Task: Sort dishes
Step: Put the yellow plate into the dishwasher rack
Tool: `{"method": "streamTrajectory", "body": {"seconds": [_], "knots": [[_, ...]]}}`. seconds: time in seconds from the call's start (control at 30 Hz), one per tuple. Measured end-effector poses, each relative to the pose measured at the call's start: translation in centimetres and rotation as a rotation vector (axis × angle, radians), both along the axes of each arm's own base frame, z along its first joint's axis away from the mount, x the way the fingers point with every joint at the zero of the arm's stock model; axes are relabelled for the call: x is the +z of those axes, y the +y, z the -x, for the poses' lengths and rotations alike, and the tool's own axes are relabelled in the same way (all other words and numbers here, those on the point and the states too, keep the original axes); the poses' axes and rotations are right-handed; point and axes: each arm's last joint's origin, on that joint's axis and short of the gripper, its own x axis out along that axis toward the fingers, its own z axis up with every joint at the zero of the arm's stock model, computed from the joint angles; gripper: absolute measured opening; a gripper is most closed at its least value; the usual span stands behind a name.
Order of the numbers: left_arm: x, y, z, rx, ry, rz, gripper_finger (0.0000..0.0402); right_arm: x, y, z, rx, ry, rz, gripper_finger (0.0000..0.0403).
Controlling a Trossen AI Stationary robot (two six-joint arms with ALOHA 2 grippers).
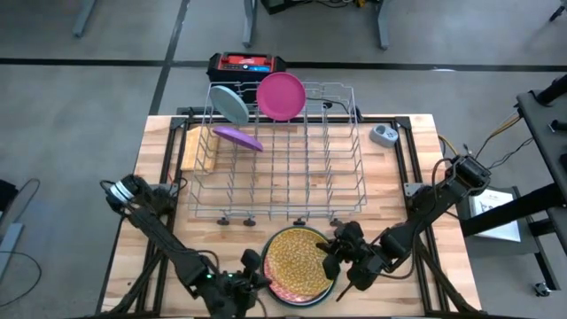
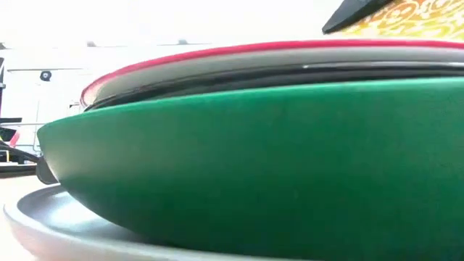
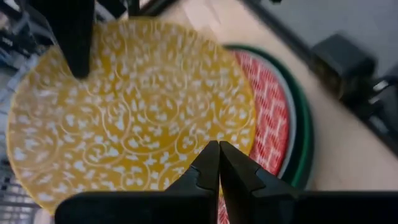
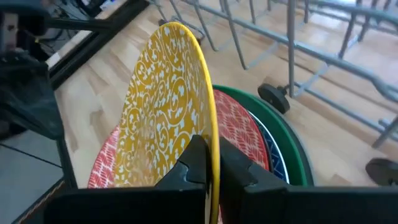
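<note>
The right gripper (image 1: 341, 259) is at the near edge of the table (image 1: 416, 168), its fingers clamped on the rim of the yellow plate (image 1: 299, 257). The right wrist view shows that plate (image 4: 166, 106) lifted off the stack and tilted slightly, rim between the two fingers, patterned face turned toward the left arm's side.

The left gripper (image 1: 251, 276) is just beside the plate's other edge. In the left wrist view its fingertips (image 3: 219, 163) are together at the plate's rim; whether they pinch it cannot be told.

Below the yellow plate lies the stack: a red plate (image 4: 239, 127) on top, a blue-patterned plate (image 4: 272, 149) edge under it, then a green plate (image 2: 275, 152), and a grey plate (image 2: 43, 217) at the bottom, all flat.

The rack (image 1: 283, 151) stands mid-table, behind the stack. At its far end a pink plate (image 1: 282, 95) and a pale blue plate (image 1: 232, 104) stand upright. A purple plate (image 1: 237, 136) stands steeply tilted at the rack's left side.
</note>
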Motion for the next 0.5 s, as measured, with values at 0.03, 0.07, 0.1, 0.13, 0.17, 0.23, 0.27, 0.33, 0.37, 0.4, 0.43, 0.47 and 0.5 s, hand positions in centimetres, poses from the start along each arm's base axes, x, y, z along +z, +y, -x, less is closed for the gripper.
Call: {"method": "streamTrajectory", "body": {"seconds": [0.03,0.07,0.1,0.13,0.17,0.23,0.27,0.33,0.37,0.4,0.43,0.47,0.5], "knots": [[0.5,0.0,0.3,-0.010,-0.010,0.003,0.0000,0.2,0.1,0.1,0.009,-0.008,0.007,0.0001],[1.0,0.0,0.5,-0.018,-0.017,0.003,0.0000,0.5,0.1,0.2,0.017,-0.015,0.015,0.0001],[1.5,0.0,0.8,-0.026,-0.024,0.005,0.0000,0.7,0.1,0.3,0.026,-0.021,0.024,0.0001],[2.0,0.0,1.0,-0.034,-0.029,0.007,0.0000,1.0,0.1,0.4,0.030,-0.034,0.035,0.0001],[2.4,0.1,1.3,-0.039,-0.031,0.007,0.0000,1.2,0.1,0.5,0.035,-0.041,0.046,0.0001],[3.2,0.2,1.9,-0.044,-0.038,0.000,0.0000,1.6,0.2,0.8,0.049,-0.048,0.063,0.0001],[3.5,0.3,2.2,-0.040,-0.040,-0.012,0.0000,1.7,0.2,0.9,0.055,-0.050,0.071,0.0001],[4.0,0.5,2.8,-0.023,-0.047,-0.042,0.0000,2.1,0.1,1.0,0.054,-0.065,0.078,0.0001],[4.2,0.6,3.1,-0.013,-0.051,-0.058,0.0000,2.2,0.1,1.1,0.052,-0.076,0.082,0.0001],[4.5,0.7,3.5,-0.001,-0.057,-0.070,0.0000,2.4,0.1,1.1,0.047,-0.084,0.086,0.0001],[4.7,0.8,3.8,0.009,-0.064,-0.083,0.0000,2.5,0.0,1.2,0.046,-0.088,0.094,0.0001],[5.0,0.9,4.1,0.020,-0.070,-0.093,0.0000,2.6,0.0,1.2,0.049,-0.090,0.099,0.0001],[5.2,0.9,4.5,0.024,-0.073,-0.099,0.0000,2.7,0.0,1.2,0.055,-0.090,0.106,0.0001]]}}
